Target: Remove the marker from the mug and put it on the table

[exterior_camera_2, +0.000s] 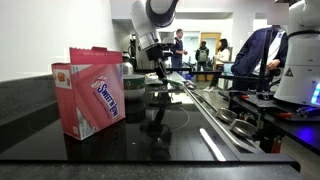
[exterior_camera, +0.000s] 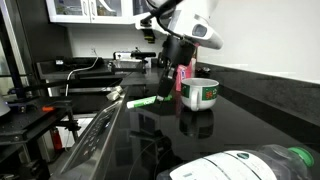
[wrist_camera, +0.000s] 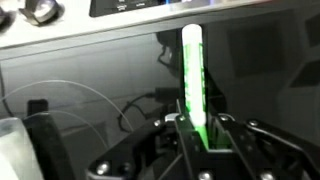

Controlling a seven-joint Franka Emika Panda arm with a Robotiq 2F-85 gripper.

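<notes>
Marker (wrist_camera: 193, 70) clamped in my gripper (wrist_camera: 203, 138), clear of the mug (exterior_camera: 200, 94) and low to its left; next I ease it onto the table (exterior_camera: 250, 120) and release

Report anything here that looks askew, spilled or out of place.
The white-and-green bottle appears to lie on its side on the black countertop near the camera. The mug and pink Sweet'N Low box stand upright; nothing looks spilled.
</notes>
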